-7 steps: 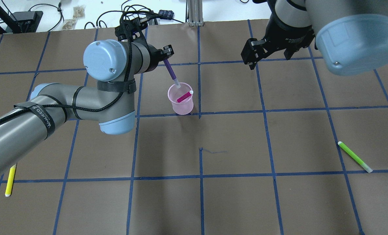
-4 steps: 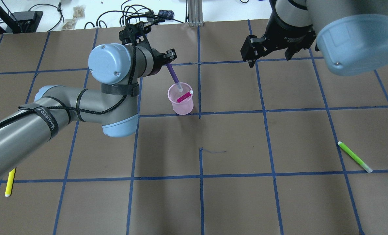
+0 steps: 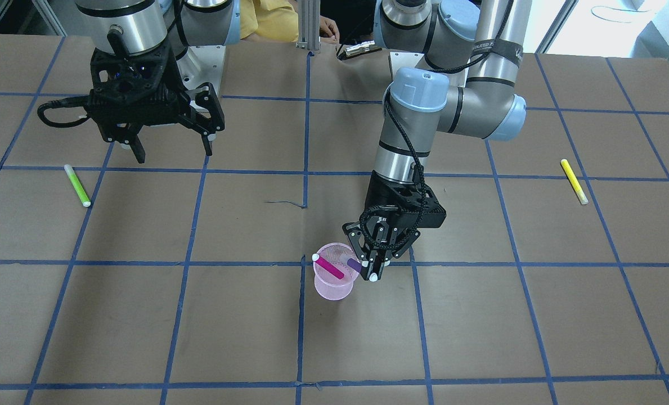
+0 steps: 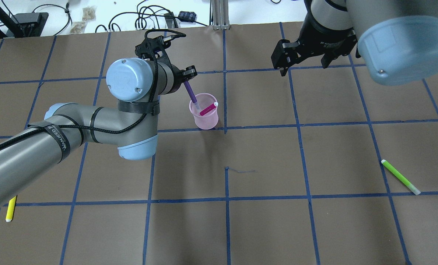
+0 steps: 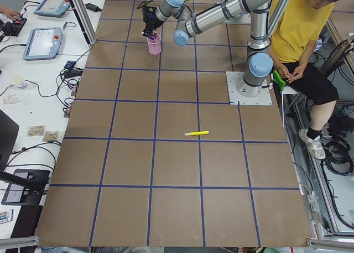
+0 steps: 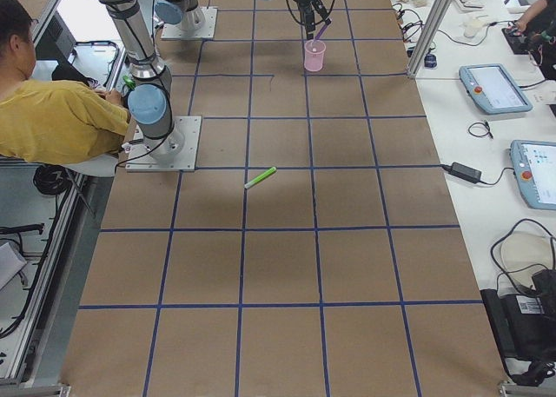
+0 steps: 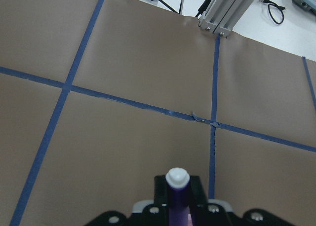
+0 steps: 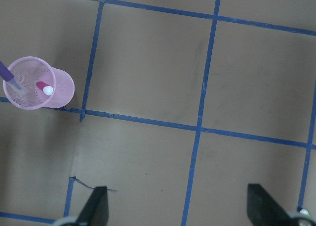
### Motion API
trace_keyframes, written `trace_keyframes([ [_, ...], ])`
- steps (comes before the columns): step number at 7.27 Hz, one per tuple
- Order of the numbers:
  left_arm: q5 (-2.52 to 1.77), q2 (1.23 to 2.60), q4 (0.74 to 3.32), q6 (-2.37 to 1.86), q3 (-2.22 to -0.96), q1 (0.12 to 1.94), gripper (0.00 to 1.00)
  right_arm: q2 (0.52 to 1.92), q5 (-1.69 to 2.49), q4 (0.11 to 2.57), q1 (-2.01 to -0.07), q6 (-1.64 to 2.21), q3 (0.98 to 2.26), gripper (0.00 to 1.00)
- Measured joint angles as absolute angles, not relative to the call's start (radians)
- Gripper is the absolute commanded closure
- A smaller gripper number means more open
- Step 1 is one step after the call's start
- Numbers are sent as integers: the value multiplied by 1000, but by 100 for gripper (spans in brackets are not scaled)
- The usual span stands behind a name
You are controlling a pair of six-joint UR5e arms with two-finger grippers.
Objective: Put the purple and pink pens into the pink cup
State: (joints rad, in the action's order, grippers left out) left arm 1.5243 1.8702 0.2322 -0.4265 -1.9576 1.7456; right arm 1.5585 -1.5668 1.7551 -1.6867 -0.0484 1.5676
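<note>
The translucent pink cup point(image 4: 205, 115) stands upright on the brown table, also in the front view point(image 3: 333, 288) and the right wrist view point(image 8: 60, 85). The pink pen point(image 4: 208, 109) leans inside it, white cap up point(image 3: 329, 268). My left gripper point(image 4: 186, 78) is shut on the purple pen point(image 4: 190, 92), just beside the cup's rim point(image 3: 375, 270). The pen's lower end is inside the cup point(image 8: 7, 72), its upper end between the jaws point(image 7: 177, 201). My right gripper point(image 4: 302, 63) point(image 3: 174, 151) is open and empty, far from the cup.
A green pen point(image 4: 401, 177) lies on the table on my right side point(image 3: 77, 185). A yellow pen point(image 4: 10, 208) lies on my left side point(image 3: 574, 181). Cables and an aluminium post point(image 4: 220, 14) are beyond the far edge. A person point(image 5: 298, 37) sits by the robot base.
My left gripper has come down and closer to the cup with the purple pen, whose lower end has gone deeper into the cup. The right gripper has barely moved.
</note>
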Motion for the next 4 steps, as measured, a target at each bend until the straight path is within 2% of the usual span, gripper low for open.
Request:
trace_keyframes([
  [1,1525,1871,232,-427,-1959,1746,100,1559,-1568,1752,-1687,-48,1565,0],
  [2,1524,1872,232,-428,-1960,1748,94,1562,-1569,1749,-1686,-50,1564,0],
  [3,1524,1874,232,-431,-1960,1753,73,1570,-1569,1748,-1686,-51,1565,0],
  [4,1526,1876,233,-434,-1960,1760,59,1578,-1570,1747,-1686,-51,1568,0],
])
